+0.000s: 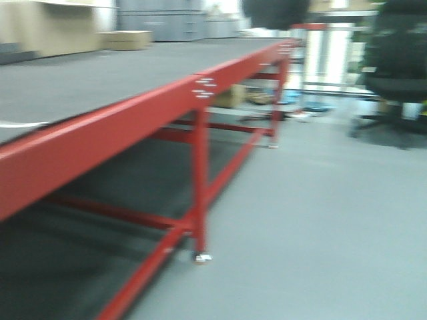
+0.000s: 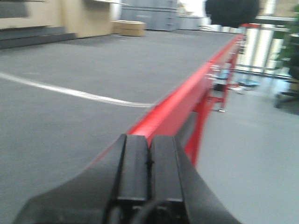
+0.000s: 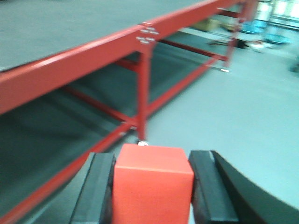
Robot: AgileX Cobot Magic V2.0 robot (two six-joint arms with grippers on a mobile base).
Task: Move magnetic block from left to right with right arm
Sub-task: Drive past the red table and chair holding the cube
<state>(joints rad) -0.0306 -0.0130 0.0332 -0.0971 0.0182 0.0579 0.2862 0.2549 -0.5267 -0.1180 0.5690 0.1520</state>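
**A:** Where is the small, matte, bright red magnetic block (image 3: 152,184)?

**B:** Between the two black fingers (image 3: 99,186) of the right gripper (image 3: 152,157), low in the middle of the right wrist view. One flat finger lies against its left face and the other against its right face, so the fingers are clamped on it.

**A:** Does it rest on anything?

**B:** Nothing shows under it. Behind it are the pale grey floor (image 3: 243,102) and the long desk with a red-painted metal frame and dark grey top (image 3: 70,70). The block is off the desk, out beside its long edge, with a red leg (image 3: 142,93) and the lower rails beyond it.

**A:** And the left gripper (image 2: 149,140)?

**B:** Its fingers (image 2: 135,168) are pressed together with only a thin seam between them, and they hold nothing. The desk's red rail runs away from just above the tips. A thin white line (image 2: 70,92) curves across the grey top ahead.

**A:** What else is around?

**B:** Far off across the grey top is a flat brown cardboard box (image 2: 128,28), with grey cabinets (image 2: 149,14) behind it. In the front view a black office chair (image 1: 397,60) stands on the floor to the right, well apart from the desk. A dark round shape (image 2: 231,11) sits at the top of the left wrist view, and I cannot tell what it is. All three views are blurred.
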